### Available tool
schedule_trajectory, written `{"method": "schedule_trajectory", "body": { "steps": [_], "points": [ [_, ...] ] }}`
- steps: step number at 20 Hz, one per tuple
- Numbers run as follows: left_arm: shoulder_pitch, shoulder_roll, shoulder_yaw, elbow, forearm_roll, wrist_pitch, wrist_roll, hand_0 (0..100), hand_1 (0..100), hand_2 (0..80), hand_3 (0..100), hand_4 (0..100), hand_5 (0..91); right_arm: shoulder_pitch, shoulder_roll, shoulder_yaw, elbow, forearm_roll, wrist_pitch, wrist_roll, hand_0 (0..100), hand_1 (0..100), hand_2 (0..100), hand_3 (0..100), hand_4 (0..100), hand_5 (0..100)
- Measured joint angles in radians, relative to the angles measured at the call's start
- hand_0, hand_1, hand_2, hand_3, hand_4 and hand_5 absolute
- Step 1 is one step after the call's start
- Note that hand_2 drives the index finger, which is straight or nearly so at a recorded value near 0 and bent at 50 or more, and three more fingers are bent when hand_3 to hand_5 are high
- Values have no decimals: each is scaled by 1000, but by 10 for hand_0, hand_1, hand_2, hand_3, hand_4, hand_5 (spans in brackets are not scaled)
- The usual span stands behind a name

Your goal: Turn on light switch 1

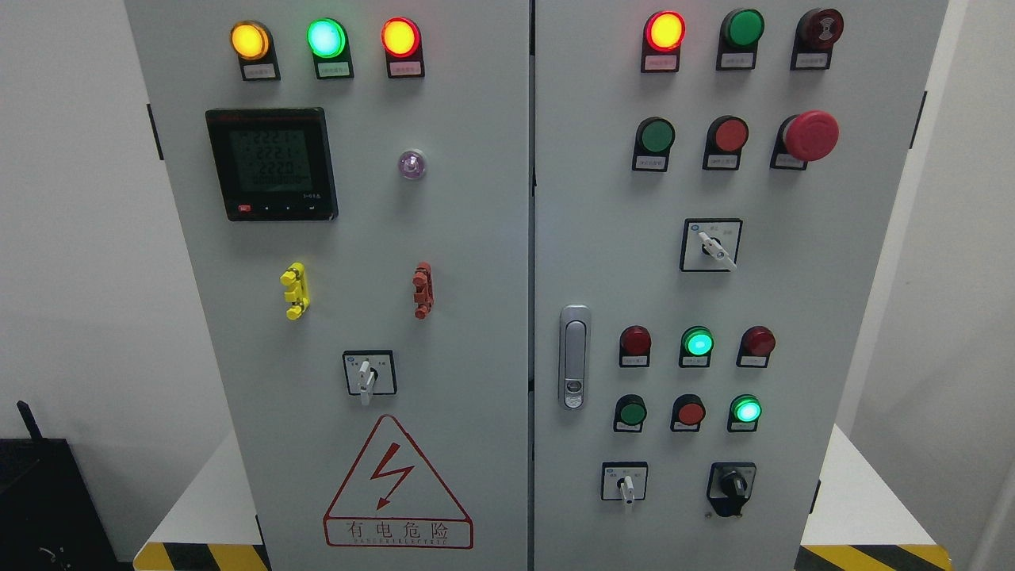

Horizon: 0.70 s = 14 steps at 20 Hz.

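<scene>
Neither hand shows, so their state cannot be told; the cabinet (476,317) faces the camera, 3 rotary switches (369,379) with white handles untouched.

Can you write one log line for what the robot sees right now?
hands: none in view | cabinet: doors closed | lit top lamps: yellow, green, red | switch: untouched

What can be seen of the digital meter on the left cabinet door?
The digital meter is a black, square-framed unit set flush in the upper left door, below the amber, green and red lamps. Its greenish screen is lit, showing three rows of digits. A small red mark sits at its lower left. Nothing touches it.
</scene>
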Motion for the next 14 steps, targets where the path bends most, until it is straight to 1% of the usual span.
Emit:
{"method": "schedule_trajectory", "body": {
  "steps": [10, 14],
  "points": [
    [0, 2, 0, -17, 0, 0, 0, 152, 0, 0, 0, 0, 0, 0, 0, 0, 0, 0, 0, 0, 0, 0, 0, 0, 0, 0],
    [37, 2, 0, -95, -1, 5, 0, 140, 0, 0, 0, 0, 0, 0, 0, 0, 0, 0, 0, 0, 0, 0, 0, 0, 0, 0]
  ]
}}
